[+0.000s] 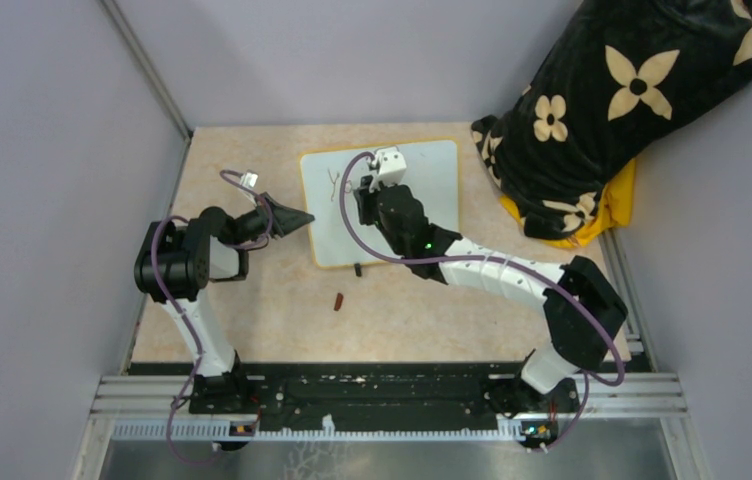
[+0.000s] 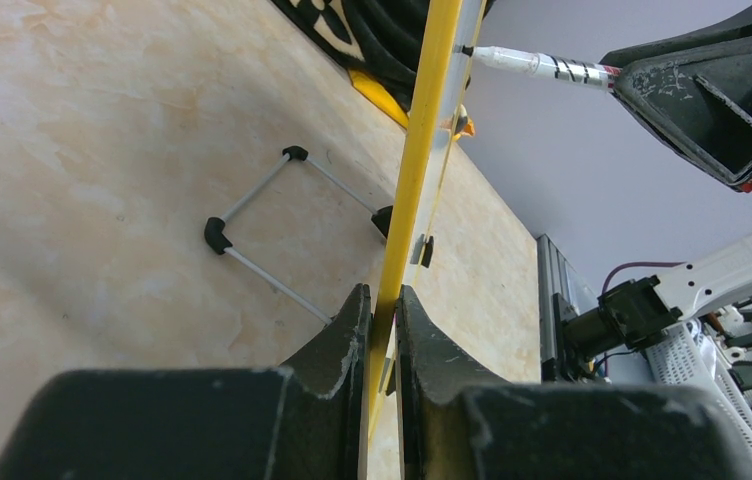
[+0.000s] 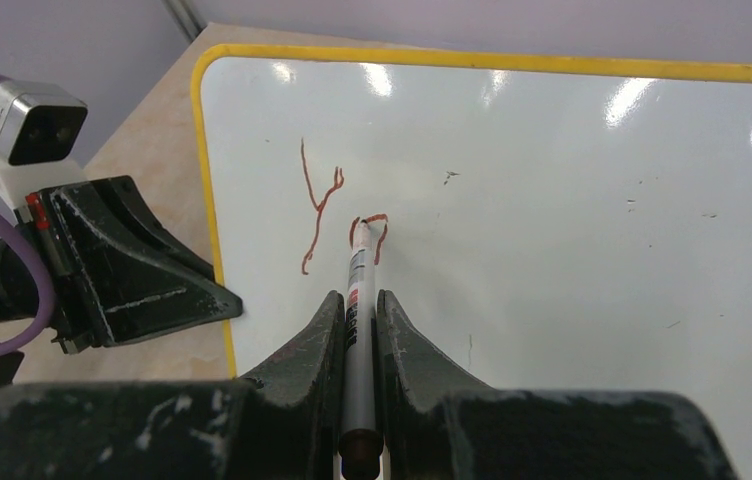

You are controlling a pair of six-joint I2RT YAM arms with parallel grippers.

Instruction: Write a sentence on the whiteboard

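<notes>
The whiteboard [image 1: 432, 185] is held up above the tan table, white with a yellow frame. My left gripper [image 1: 302, 216] is shut on its left edge; the left wrist view shows the yellow frame [image 2: 410, 180] edge-on between the jaws, gripper [image 2: 384, 300]. My right gripper [image 3: 357, 300] is shut on a grey marker [image 3: 356, 290], tip touching the whiteboard [image 3: 552, 220]. Of the sentence [image 3: 337, 215], only a reddish "Y" and part of an "o" show. In the top view the right gripper [image 1: 367, 195] hovers over the board's upper left.
A marker cap [image 1: 339, 301] lies on the table below the board. A black flowered cloth bundle [image 1: 612, 110] sits at the back right. Grey walls enclose the table. The board's wire stand [image 2: 272, 235] shows underneath it.
</notes>
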